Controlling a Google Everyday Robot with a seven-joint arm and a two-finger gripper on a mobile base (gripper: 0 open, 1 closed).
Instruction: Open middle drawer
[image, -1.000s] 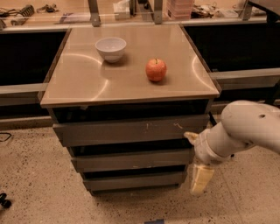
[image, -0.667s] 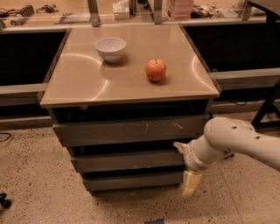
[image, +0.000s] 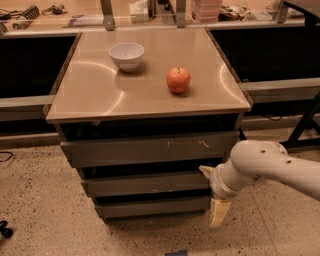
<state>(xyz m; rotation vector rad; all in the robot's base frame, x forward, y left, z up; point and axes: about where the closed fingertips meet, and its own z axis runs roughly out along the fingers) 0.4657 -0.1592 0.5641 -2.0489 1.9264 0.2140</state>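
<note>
The middle drawer (image: 145, 184) is a plain dark grey handleless front, between the taller scratched top drawer (image: 150, 148) and the narrow bottom drawer (image: 150, 206). All three fronts look closed. My gripper (image: 213, 192) is at the right end of the middle drawer, by the cabinet's front right corner. It is open. One pale finger (image: 206, 171) is level with the drawer's top edge. The other finger (image: 219, 213) hangs lower, beside the bottom drawer. My white arm (image: 270, 165) reaches in from the right.
A white bowl (image: 127, 55) and a red apple (image: 178, 80) sit on the tan cabinet top (image: 90, 95). Dark counters flank the cabinet on both sides. A black table leg (image: 305, 125) stands at the right. The floor is speckled.
My arm and gripper have moved left, closer to the right end of the drawer fronts. The drawers, bowl and apple have not moved.
</note>
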